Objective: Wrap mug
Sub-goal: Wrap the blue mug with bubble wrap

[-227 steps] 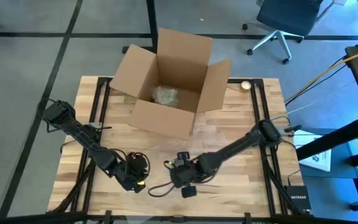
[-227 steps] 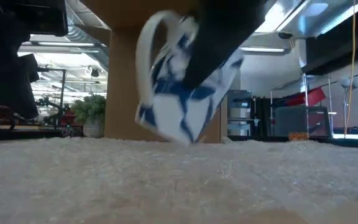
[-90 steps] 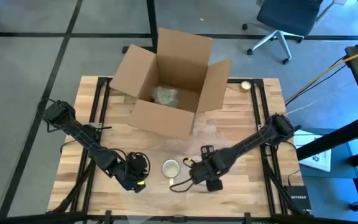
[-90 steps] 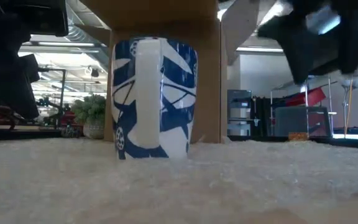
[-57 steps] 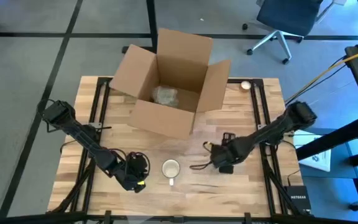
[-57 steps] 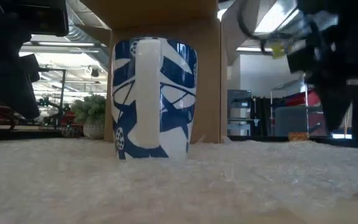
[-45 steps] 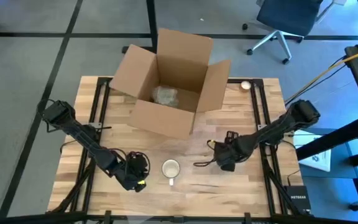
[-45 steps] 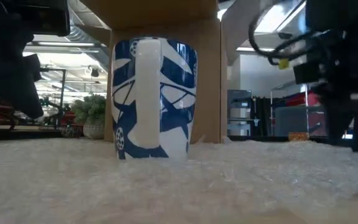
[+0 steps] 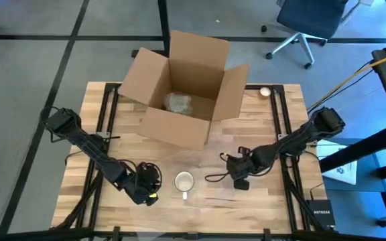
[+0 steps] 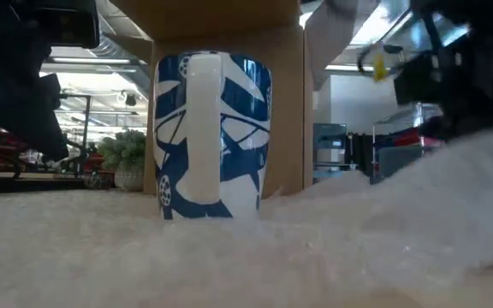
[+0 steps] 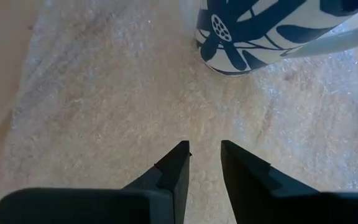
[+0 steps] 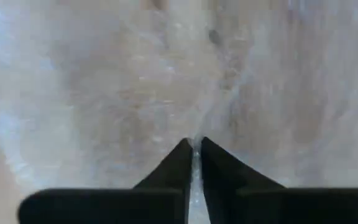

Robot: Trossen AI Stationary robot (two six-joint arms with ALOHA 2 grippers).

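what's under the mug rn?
The mug stands upright on a bubble wrap sheet spread over the wooden table. The right gripper pinches that sheet's edge. The wrap directly beneath the mug is hidden.

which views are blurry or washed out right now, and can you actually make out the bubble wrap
Low view: the mug is sharp, while the right arm's dark shape and the lifted bubble wrap are soft, with bright ceiling glare behind. Right wrist view: the wrap is hazy throughout, pinched in the right gripper. Left wrist view: clear, the wrap's texture shows ahead of the left gripper. High view: the wrap is nearly invisible on the table.
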